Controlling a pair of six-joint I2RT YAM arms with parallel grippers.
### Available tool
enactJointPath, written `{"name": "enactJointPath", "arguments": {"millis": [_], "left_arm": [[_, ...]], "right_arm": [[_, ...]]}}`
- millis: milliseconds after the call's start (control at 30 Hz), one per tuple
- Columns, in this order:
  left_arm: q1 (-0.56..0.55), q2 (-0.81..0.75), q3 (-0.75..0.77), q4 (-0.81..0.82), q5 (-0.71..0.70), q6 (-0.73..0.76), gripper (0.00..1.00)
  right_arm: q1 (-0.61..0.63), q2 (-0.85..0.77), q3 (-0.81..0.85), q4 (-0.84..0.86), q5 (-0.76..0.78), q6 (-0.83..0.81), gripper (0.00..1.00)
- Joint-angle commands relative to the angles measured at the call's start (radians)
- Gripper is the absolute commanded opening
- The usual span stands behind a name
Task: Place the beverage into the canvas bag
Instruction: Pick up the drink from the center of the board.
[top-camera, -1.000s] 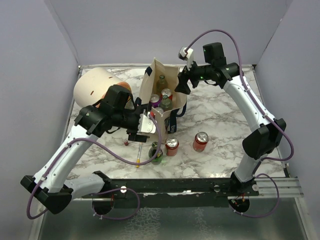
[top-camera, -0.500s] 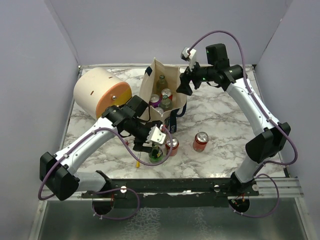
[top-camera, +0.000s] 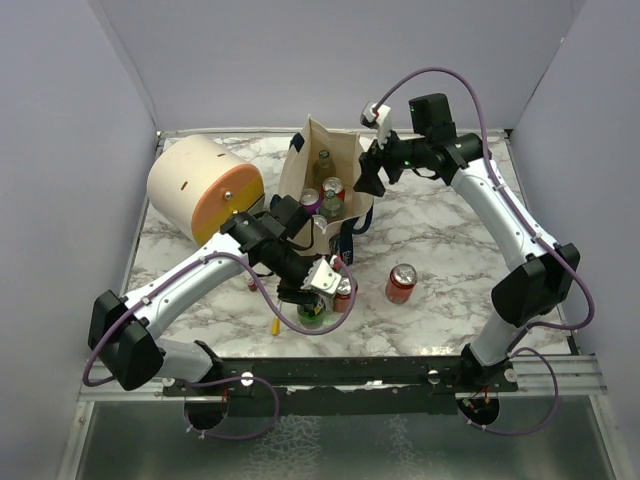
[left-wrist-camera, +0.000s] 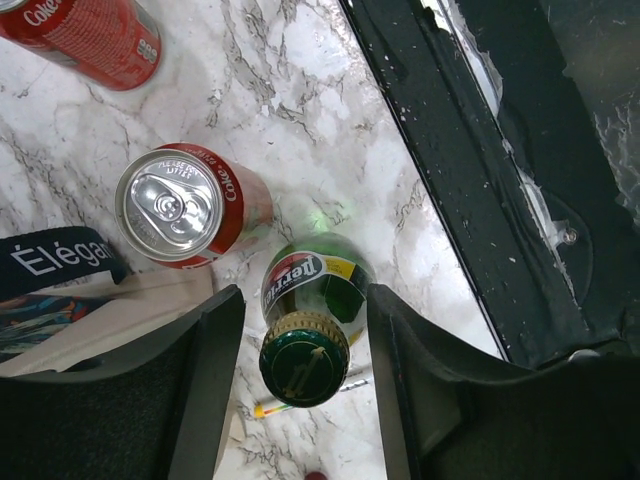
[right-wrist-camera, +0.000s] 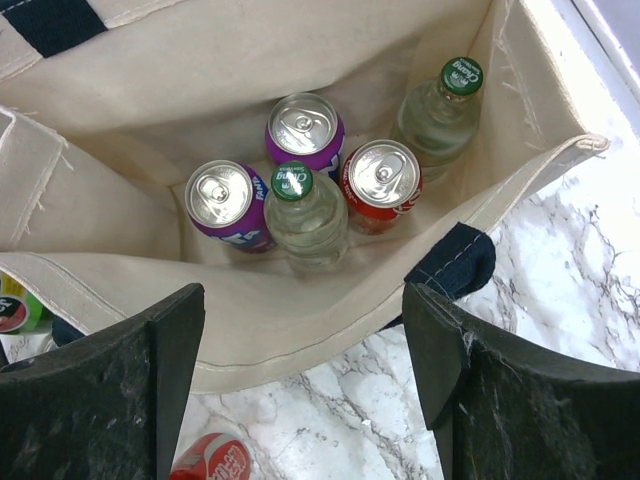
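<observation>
**A:** Where is the drink to be packed?

**B:** A green glass bottle (left-wrist-camera: 305, 320) with a green cap stands upright on the marble desk (top-camera: 450, 250), near its front edge. It is just beside a near red can (left-wrist-camera: 185, 205) and close to the foot of the canvas bag (top-camera: 300, 180).

**A:** Is it held?

**B:** The left end effector (left-wrist-camera: 303, 297) hangs over it from above, one finger on each side of the bottle. A sliver of gap shows on one side, so I judge the jaws partly apart and not gripping.

**A:** And the bag?

**B:** It is upright with its mouth open, cream with navy handles. Inside stand two purple cans (right-wrist-camera: 225, 200), an inner red can (right-wrist-camera: 380, 180) and two clear bottles (right-wrist-camera: 305, 210) with green caps. The right end effector (right-wrist-camera: 300, 300) hovers over the mouth, fingers wide, holding nothing.

**A:** Which step is this?

**B:** The pickup, I'd say. The next move calls for closing on the bottle and lifting it straight up, clear of the near red can. Then it goes over the rim and down into free room among the drinks. A far red can (top-camera: 401, 283) stands well to the right.
</observation>
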Motion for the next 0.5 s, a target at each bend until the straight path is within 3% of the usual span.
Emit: {"name": "enactJointPath", "arguments": {"millis": [0, 467], "left_arm": [[-0.012, 0.012, 0.023, -0.017, 0.036, 0.002, 0.53], [-0.012, -0.026, 0.003, -0.028, -0.033, -0.002, 0.41]], "right_arm": [[-0.002, -0.052, -0.021, 0.018, 0.014, -0.017, 0.79], [-0.002, -0.071, -0.043, 0.019, 0.016, -0.017, 0.79]]}}
